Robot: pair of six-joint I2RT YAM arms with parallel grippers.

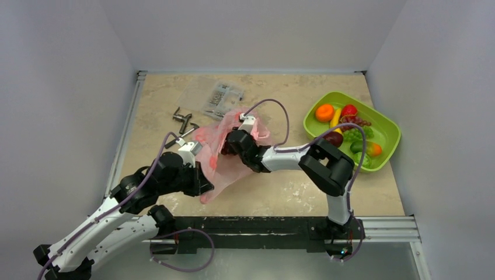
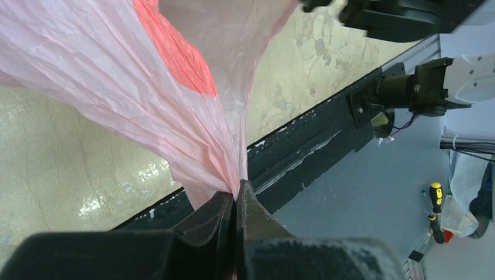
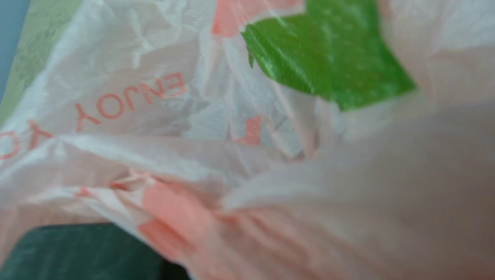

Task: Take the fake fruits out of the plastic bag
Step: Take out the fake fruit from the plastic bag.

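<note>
The pink plastic bag [image 1: 217, 166] lies crumpled at mid table. My left gripper [image 1: 202, 182] is shut on its near edge; in the left wrist view the fingertips [image 2: 238, 191] pinch the gathered film [image 2: 192, 134]. My right gripper [image 1: 229, 147] is pushed into the bag from the right, its fingers hidden by film. The right wrist view shows only film [image 3: 175, 146] with a printed green leaf [image 3: 327, 52]. Most of the fake fruits lie in the lime-green tray [image 1: 390, 129]: orange [image 1: 324, 112], strawberry [image 1: 349, 110], banana [image 1: 335, 119], green grapes [image 1: 352, 135], plum [image 1: 334, 139], mango [image 1: 369, 149].
A clear compartment box of screws [image 1: 219, 96] sits at the back, behind the bag. Metal tools [image 1: 184, 120] lie left of the bag. The black rail [image 1: 262, 224] runs along the table's near edge. Walls close in the back and both sides.
</note>
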